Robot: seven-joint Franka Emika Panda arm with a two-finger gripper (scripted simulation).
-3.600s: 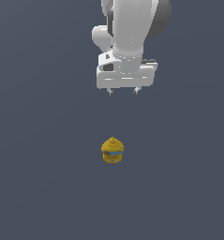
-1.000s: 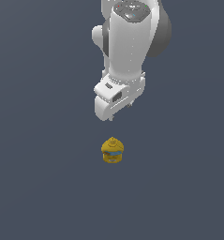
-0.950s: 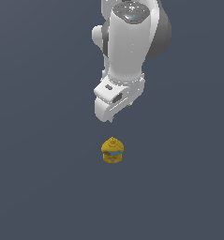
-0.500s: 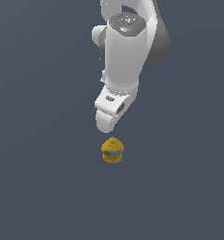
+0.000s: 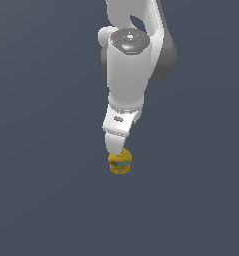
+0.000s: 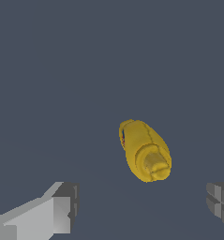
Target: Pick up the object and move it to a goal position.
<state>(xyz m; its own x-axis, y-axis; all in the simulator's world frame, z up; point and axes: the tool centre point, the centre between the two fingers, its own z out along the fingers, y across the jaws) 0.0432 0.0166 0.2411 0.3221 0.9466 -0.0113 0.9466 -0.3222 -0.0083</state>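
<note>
Grey-blue floor (image 5: 46,200) all around, flat and plain, so nothing crowds the object on any side. Going left to right in the exterior view: bare floor, then my arm (image 5: 128,65) dropping down the middle, then more bare floor. The only thing covering the object is me: my white claw (image 5: 116,146) overlaps its upper edge from that camera, so I can't tell from there whether I'm touching it or just above it.

The object (image 5: 120,162) is a small mustard-yellow blocky thing with a light-blue band, sitting on the floor right under my claw. In the wrist view it (image 6: 145,150) looks longer, lying at a slant with one rounded end toward the camera.

Pose-wise, my arm comes down from the top of the exterior view, wrist angled a bit toward that view's left. My fingers are spread wide: one pale fingertip (image 6: 62,208) and the other (image 6: 220,200) sit well apart, with the object lying between their lines but not touched by either.
</note>
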